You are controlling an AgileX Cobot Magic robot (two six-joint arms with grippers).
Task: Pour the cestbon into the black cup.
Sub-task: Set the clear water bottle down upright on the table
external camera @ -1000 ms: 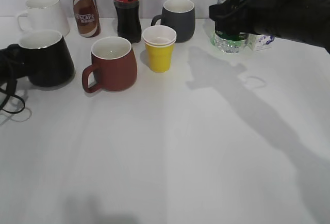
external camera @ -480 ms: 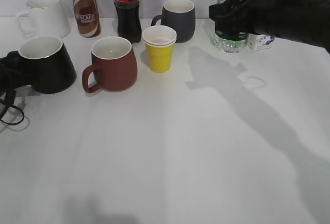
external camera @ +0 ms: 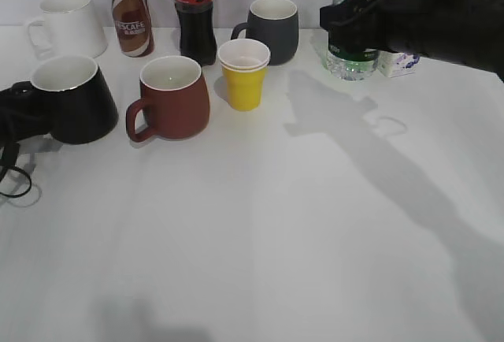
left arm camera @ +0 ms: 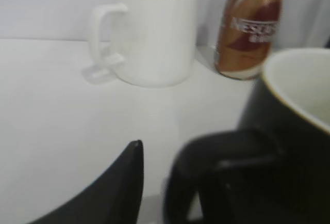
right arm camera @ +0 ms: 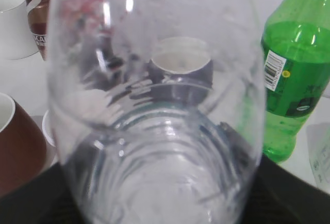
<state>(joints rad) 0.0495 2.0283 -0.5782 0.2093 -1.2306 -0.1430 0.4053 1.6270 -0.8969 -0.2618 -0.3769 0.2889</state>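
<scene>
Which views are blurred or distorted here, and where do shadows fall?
Left wrist view: black cup and its handle close and soft. Right wrist view: cestbon fills the frame, warping the grey mug behind it. Exterior view: sharp, right arm's long shadow crossing the table.

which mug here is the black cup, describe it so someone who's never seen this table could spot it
Start at the far left edge of the white table, where the left gripper meets a mug's handle. That mug is the black cup, upright, just left of the brown-red mug and in front of the white mug. Glossy black outside, white inside, flaring toward its base, unlike the smaller grey mug farther back.
</scene>
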